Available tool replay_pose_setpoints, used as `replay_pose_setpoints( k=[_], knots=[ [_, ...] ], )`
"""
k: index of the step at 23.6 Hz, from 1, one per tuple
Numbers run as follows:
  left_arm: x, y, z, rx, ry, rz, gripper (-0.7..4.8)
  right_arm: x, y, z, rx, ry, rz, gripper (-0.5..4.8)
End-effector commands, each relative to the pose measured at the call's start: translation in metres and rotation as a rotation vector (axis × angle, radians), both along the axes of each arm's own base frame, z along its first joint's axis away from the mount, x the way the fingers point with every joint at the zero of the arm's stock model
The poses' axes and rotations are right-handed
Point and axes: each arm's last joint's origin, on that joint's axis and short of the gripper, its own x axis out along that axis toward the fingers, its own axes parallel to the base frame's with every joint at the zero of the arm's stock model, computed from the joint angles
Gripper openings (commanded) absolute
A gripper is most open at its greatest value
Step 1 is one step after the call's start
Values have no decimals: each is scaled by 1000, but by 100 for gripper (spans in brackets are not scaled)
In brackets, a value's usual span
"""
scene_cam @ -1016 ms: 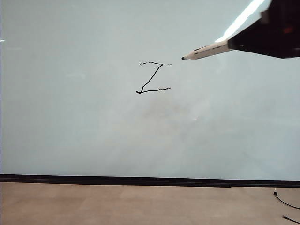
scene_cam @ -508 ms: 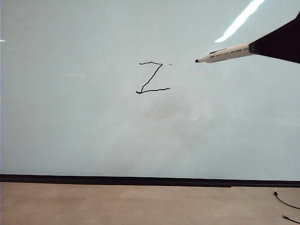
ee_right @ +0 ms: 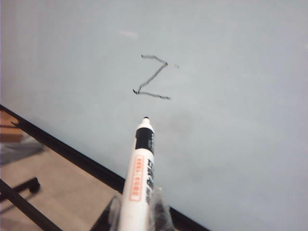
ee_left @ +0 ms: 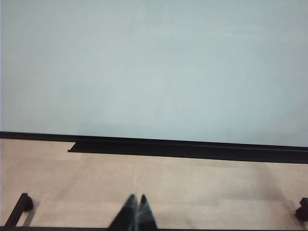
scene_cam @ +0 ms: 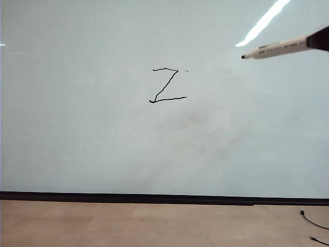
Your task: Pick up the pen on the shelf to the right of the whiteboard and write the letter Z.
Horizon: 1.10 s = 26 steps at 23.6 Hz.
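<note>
Pen sits clamped in the right gripper, at the exterior view's right edge, its black tip off the whiteboard and well right of the finished letter Z. Left gripper hangs low over the floor, fingers pressed together, holding nothing.

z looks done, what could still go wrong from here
1. The pen is uncapped in the shut right gripper, its tip still pointing at the whiteboard; a swing toward the board could leave a stray mark near the Z.
2. Only the pen's rear end is held, so it might slip or tilt on the way to the shelf.
3. The left gripper sits shut and low by the floor, away from all this; little risk there.
</note>
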Motion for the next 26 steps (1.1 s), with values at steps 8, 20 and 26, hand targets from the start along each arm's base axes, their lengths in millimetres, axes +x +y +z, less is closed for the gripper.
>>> replay_pose_setpoints(
  k=[8, 20, 26],
  knots=[
    [0, 0, 2, 4, -11, 0, -5, 13, -23, 1, 18, 3, -210, -6],
    [0, 0, 2, 4, -11, 0, -4, 20, -61, -1, 114, 47, -559, -6],
    [0, 0, 1, 4, -11, 0, -4, 20, -64, -1, 119, 45, -595, -5]
  ],
)
